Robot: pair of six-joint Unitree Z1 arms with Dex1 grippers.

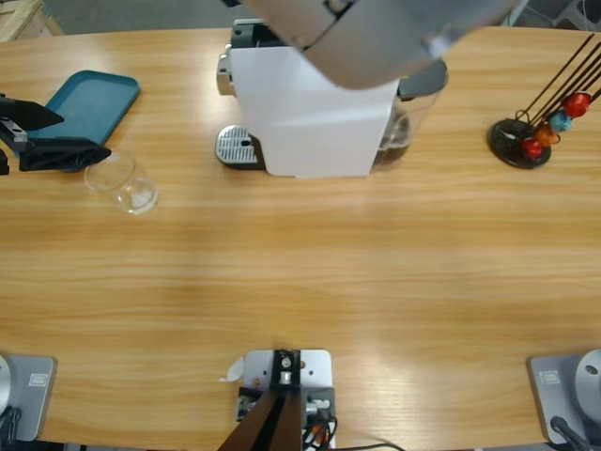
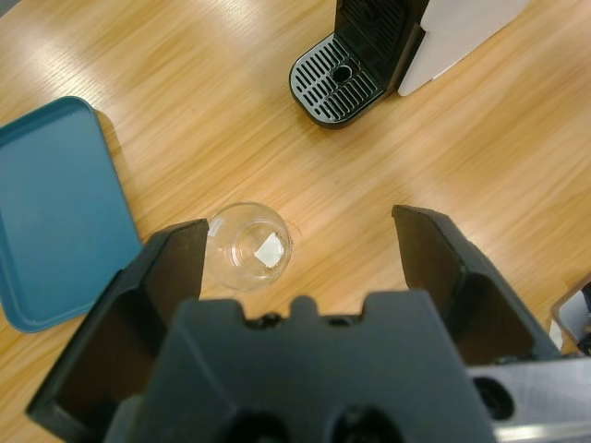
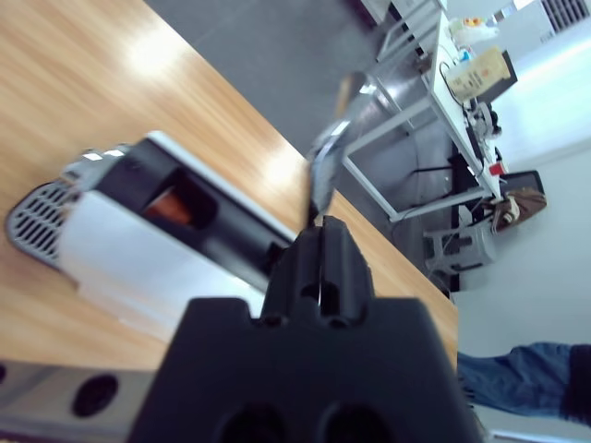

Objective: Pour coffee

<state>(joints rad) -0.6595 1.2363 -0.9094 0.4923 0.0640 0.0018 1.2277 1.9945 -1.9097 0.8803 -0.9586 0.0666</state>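
An empty clear glass [image 1: 122, 183] lies on the table left of the white coffee machine [image 1: 310, 113]. My left gripper [image 1: 42, 141] hovers at the left edge just beside the glass, jaws open. In the left wrist view the glass [image 2: 247, 247] sits close to the left jaw's inner side, touching neither jaw. My right gripper [image 3: 319, 231] is shut on the machine's silver lever [image 3: 325, 166], raised above the machine [image 3: 157, 249], where something orange [image 3: 168, 205] shows in the open slot. In the high view a silver arm [image 1: 376, 38] hides that gripper. No coffee is visible anywhere.
A teal tray [image 1: 89, 103] lies behind the left gripper. The machine's drip grille [image 1: 237, 146] faces left, and its clear tank [image 1: 406, 127] is on its right. A black capsule rack [image 1: 531, 132] stands far right. A person's leg [image 3: 526, 378] shows in the background.
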